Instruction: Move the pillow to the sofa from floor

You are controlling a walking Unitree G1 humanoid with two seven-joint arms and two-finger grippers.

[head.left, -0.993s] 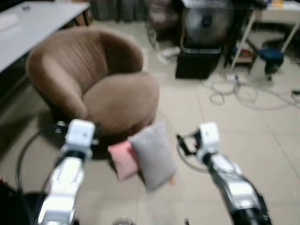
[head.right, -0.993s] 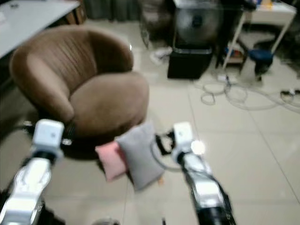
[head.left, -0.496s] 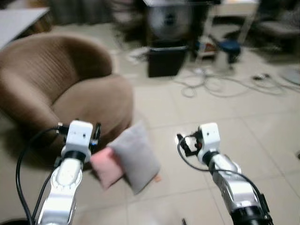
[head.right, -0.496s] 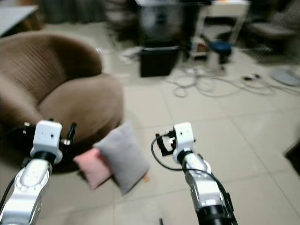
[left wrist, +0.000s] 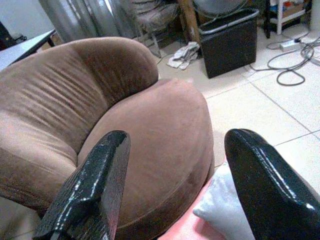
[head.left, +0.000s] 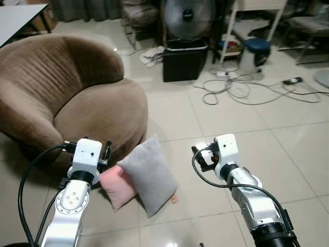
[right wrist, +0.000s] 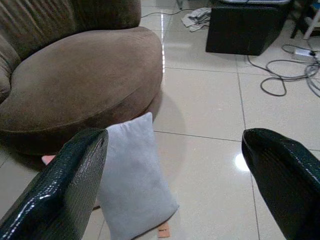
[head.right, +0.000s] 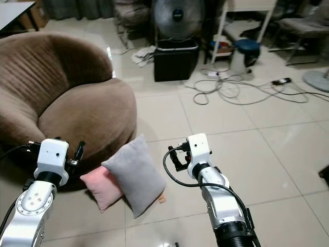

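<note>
Head view first: your grey pillow (head.left: 148, 175) is on the floor (head.left: 241, 128), leaning at the foot of the brown round sofa (head.left: 67, 98), with a pink pillow (head.left: 117, 185) tucked against it on the sofa side. Nothing lifted yet; the whole carry is left. Your left end effector (head.left: 106, 152) is raised over the sofa's front edge, your right end effector (head.left: 199, 157) is held up on the pillow's far side from the sofa.

Left wrist: fingers (left wrist: 87, 195) spread wide, empty, looking over the sofa seat.

Right wrist: fingers (right wrist: 65, 185) wide apart too, grey pillow below between them, untouched.
</note>
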